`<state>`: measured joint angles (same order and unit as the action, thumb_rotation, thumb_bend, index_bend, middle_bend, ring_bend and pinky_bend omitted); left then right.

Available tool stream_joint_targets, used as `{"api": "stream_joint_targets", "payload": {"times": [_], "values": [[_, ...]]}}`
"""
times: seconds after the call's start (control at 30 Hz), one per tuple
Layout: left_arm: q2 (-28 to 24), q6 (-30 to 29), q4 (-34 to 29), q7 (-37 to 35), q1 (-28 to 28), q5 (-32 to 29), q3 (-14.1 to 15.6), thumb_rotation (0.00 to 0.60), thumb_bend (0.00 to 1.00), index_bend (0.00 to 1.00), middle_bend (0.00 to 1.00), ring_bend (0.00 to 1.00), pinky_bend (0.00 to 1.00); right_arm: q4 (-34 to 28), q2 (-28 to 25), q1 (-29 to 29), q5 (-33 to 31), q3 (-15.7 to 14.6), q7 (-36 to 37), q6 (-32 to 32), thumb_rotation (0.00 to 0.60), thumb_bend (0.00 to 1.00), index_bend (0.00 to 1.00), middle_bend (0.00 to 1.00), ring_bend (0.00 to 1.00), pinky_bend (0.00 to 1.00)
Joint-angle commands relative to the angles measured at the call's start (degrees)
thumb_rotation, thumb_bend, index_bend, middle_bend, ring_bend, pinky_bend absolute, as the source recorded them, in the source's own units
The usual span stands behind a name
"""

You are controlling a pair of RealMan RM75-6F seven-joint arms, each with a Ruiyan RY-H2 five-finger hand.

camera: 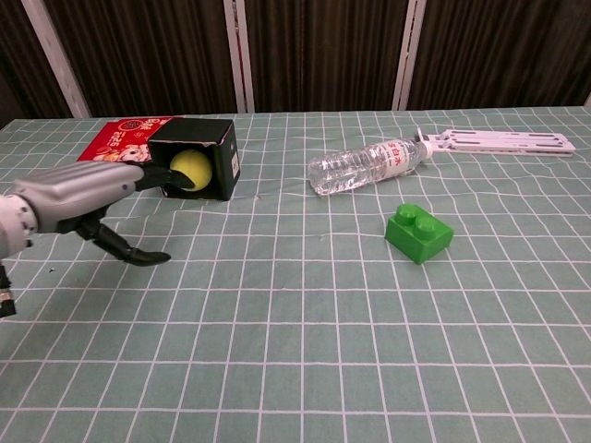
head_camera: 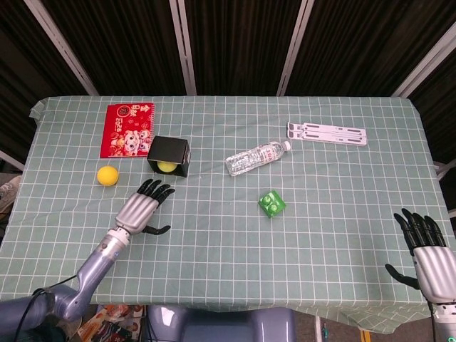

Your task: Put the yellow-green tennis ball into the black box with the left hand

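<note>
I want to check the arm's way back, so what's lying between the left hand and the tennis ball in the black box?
Only bare tablecloth separates left hand from tennis ball inside black box, seen in the head view.
</note>
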<state>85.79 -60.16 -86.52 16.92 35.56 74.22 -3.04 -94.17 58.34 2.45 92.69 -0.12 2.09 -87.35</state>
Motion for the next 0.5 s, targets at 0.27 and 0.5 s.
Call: {"api": "stream_joint_targets", "payload": {"times": [0.27,0.5], "values": [[-14.0,-32.7,-16.7,6.1,-23.2,12.9,12.0,0.329,0.07,0.0,0.01,0.0,0.02,-0.9,0.0,-0.3,-2.1,0.8,-1.0,0.1,0.6,0.21,0.0,0.0,0.0,0.0],[-14.9,-41.6,-14.7,4.7,-28.4,21.0,12.5,0.318,0.07,0.0,0.0,0.0,0.02,-1.7,-0.4,-0.2,-3.5,1.2,-1.5,1.1,0.6,0.21,0.0,0.0,0.0,0.0]]}}
